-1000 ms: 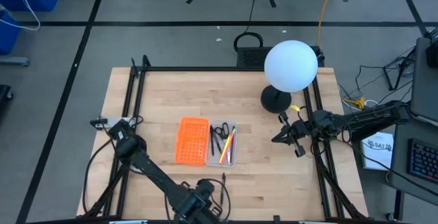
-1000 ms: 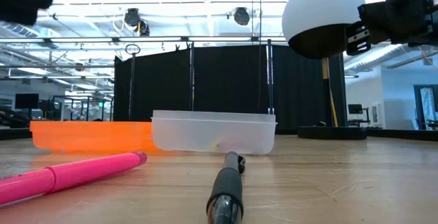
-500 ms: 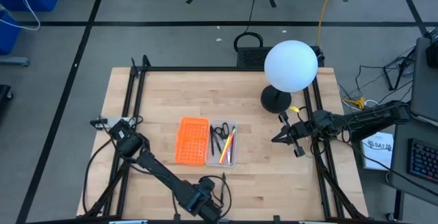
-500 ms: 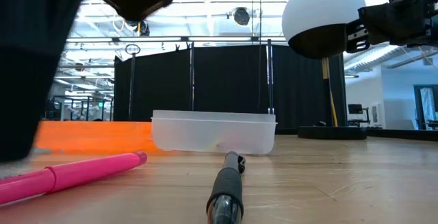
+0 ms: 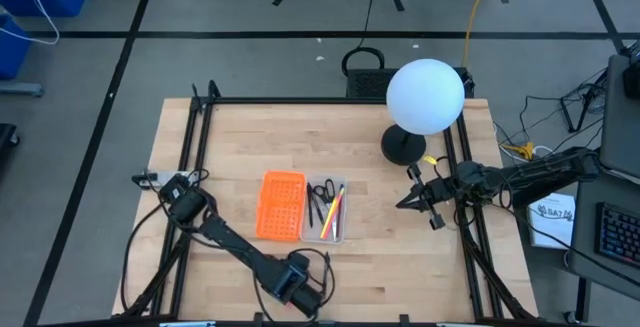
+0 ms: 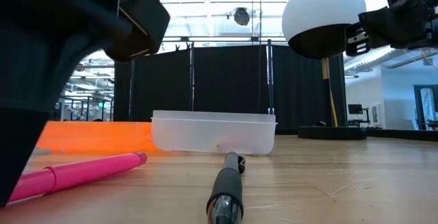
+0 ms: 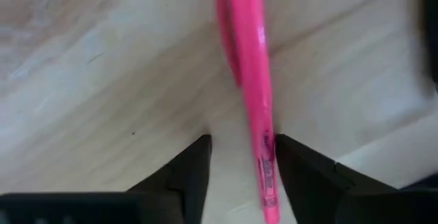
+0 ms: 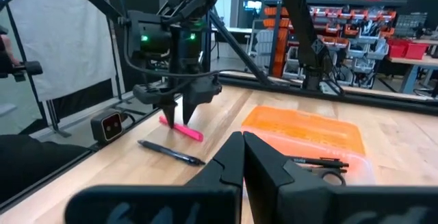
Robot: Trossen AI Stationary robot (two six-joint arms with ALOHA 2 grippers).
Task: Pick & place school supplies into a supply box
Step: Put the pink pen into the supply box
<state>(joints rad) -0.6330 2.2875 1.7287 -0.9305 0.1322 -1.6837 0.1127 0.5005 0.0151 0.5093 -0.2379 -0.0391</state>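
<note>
A pink pen (image 7: 248,66) lies on the wooden table near its near edge, left of a black pen (image 6: 226,193). My left gripper (image 7: 243,145) points down over the pink pen, open, with one finger on either side of it; it also shows in the high view (image 5: 297,285). The clear supply box (image 5: 326,210) stands mid-table holding scissors (image 5: 317,195) and several pens. My right gripper (image 5: 405,202) waits shut and level at the table's right side, holding nothing. My left gripper stands astride the pink pen near one end (image 7: 267,176), fingers pointing down and lying across it. The pen lies flat on the table, close beside one finger (image 7: 301,169). Whether that finger touches it I cannot tell.
An orange perforated tray (image 5: 280,205) sits against the box's left side. A lamp with a white globe (image 5: 425,95) and a black base (image 5: 402,145) stands at the far right. Black frame rails (image 5: 190,157) run along the table's sides.
My left gripper has come down toward the pink pen near the table's near edge and shifted slightly toward that edge and to the left; its dark body now fills the left of the low view. The pens and the box have stayed in place.
</note>
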